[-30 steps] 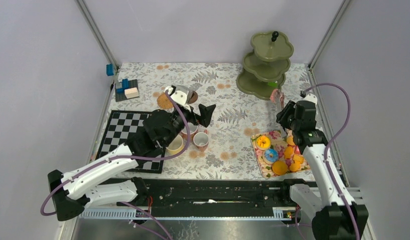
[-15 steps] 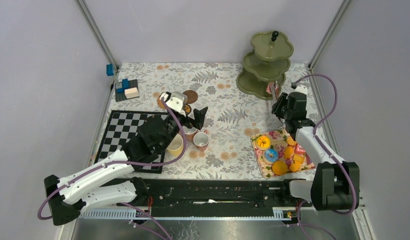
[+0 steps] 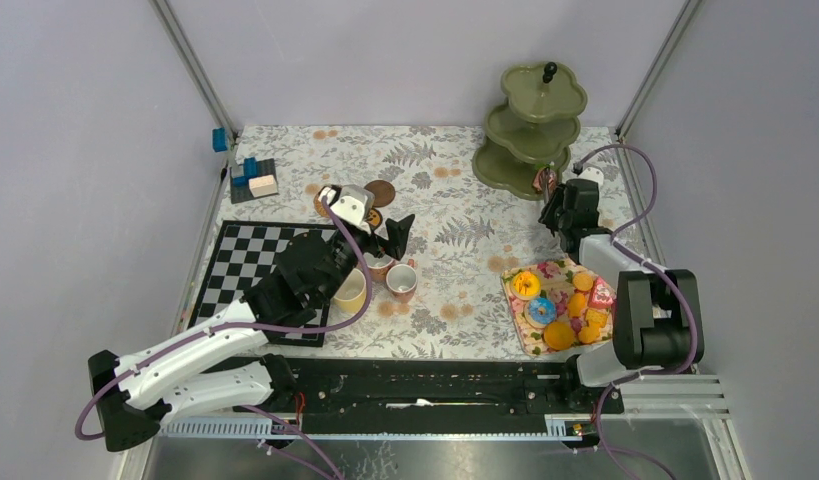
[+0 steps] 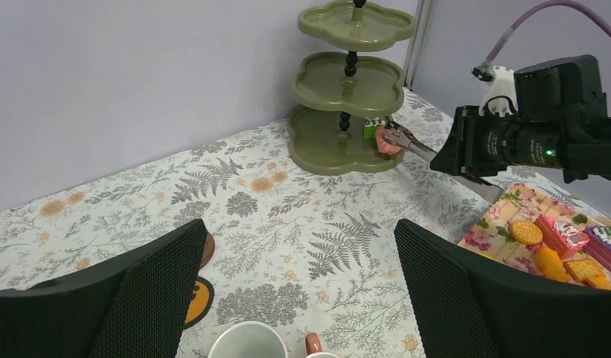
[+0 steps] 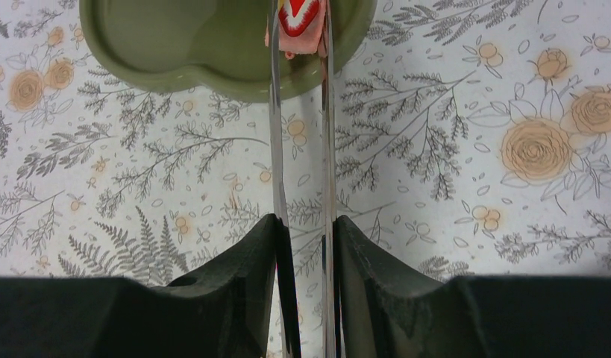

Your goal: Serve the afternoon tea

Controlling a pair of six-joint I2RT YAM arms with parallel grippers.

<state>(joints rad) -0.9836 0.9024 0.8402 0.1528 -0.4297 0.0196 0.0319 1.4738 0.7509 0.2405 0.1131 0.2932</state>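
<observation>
Right gripper (image 5: 306,231) clamps tongs (image 5: 275,149), pinching pink cake (image 5: 298,15) over stand (image 5: 175,45) bottom tier. Next: I lower, ease tongs apart. Left gripper (image 4: 298,291) wide, empty, above mugs (image 4: 246,344).

The stand (image 3: 530,130) is standing in the cloth's (image 3: 455,240) far right corner, the tray (image 3: 557,272) lying by the right edge; mugs (image 3: 401,283) are sitting mid-cloth, right of the chessboard (image 3: 240,260), coasters (image 3: 383,192) lying behind them

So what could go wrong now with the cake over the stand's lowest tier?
1. The cake is pinched only at the thin tips of the tongs in the right tool, near the rim of the bottom tier; it might slip or land outside.
2. The open left tool hangs high above the mugs; a low move could knock them.
</observation>
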